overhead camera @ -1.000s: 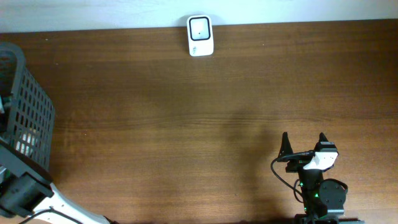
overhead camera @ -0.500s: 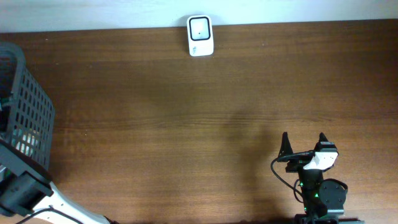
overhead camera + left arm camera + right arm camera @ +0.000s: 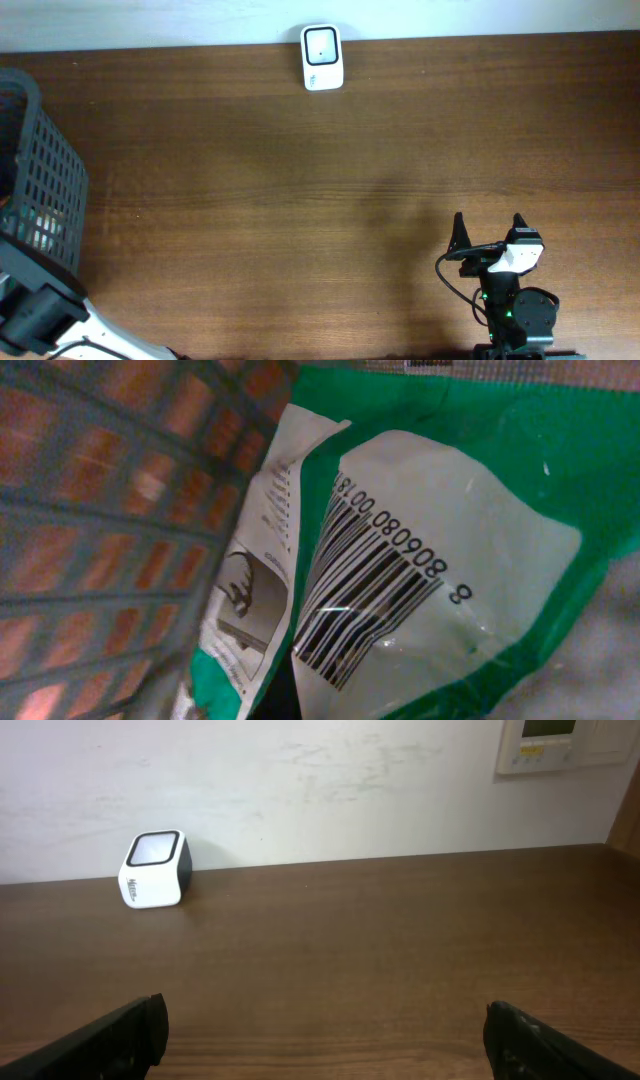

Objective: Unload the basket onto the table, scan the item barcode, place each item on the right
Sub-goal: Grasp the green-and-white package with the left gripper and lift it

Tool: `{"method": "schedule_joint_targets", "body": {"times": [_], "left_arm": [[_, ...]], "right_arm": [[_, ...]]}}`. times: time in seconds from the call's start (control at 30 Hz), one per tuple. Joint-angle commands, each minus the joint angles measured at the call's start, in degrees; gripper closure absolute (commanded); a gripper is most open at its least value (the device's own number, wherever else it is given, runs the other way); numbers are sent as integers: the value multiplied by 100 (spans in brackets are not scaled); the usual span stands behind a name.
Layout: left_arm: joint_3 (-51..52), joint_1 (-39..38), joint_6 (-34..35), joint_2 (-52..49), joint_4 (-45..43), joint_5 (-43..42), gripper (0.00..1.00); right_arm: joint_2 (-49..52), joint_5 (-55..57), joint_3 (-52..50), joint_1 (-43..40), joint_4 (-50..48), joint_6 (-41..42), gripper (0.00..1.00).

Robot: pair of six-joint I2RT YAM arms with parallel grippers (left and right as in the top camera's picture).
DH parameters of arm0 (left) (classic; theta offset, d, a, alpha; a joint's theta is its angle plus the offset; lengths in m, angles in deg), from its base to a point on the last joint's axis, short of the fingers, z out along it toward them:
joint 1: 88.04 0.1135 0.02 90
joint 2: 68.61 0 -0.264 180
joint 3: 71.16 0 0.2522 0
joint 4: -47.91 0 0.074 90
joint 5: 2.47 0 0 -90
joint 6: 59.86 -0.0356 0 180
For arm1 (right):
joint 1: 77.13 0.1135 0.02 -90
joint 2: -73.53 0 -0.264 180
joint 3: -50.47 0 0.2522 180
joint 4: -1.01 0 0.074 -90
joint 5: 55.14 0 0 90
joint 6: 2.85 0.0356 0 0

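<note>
Where packet (image 3: 480, 440) folds, barcode (image 3: 365, 605) reads 8 806080

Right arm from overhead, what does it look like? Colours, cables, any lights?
The right arm is mostly black, with a white block behind its pincer. The pincer has two black pointed fingers. A thin black cable loops along one side, and a green light glows further back.

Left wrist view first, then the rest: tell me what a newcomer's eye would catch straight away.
The green and white packet fills the left wrist view, its black barcode facing the camera, beside the basket and its grid wall. Overhead, the small white scanner stands at the far edge of the table, and the right tool sits open at the near edge.
</note>
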Motion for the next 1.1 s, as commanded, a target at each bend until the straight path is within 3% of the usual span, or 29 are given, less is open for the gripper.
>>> {"method": "schedule_joint_targets", "body": {"times": [0.0,0.2,0.4,0.53,0.7,0.87,1.07], "left_arm": [[-120,-31,564,844,-70,20,100],[-140,-37,1191,2146,-354,17,100],[-140,-299,1224,3589,-472,-179,100],[-140,-1318,1217,4444,-468,-177,100],[-140,-2942,1080,4671,-426,-175,100],[-120,-4955,798,4256,122,-168,100],[-94,-6620,483,3150,850,389,100]], "right_arm": [[-37,66,-31,42,28,35,2],[-37,66,-31,42,28,35,2],[-37,66,-31,42,28,37,2],[-37,66,-31,42,28,35,2],[-37,66,-31,42,28,37,2],[-37,66,-31,42,28,37,2],[-39,66,-31,42,28,37,2]]}}
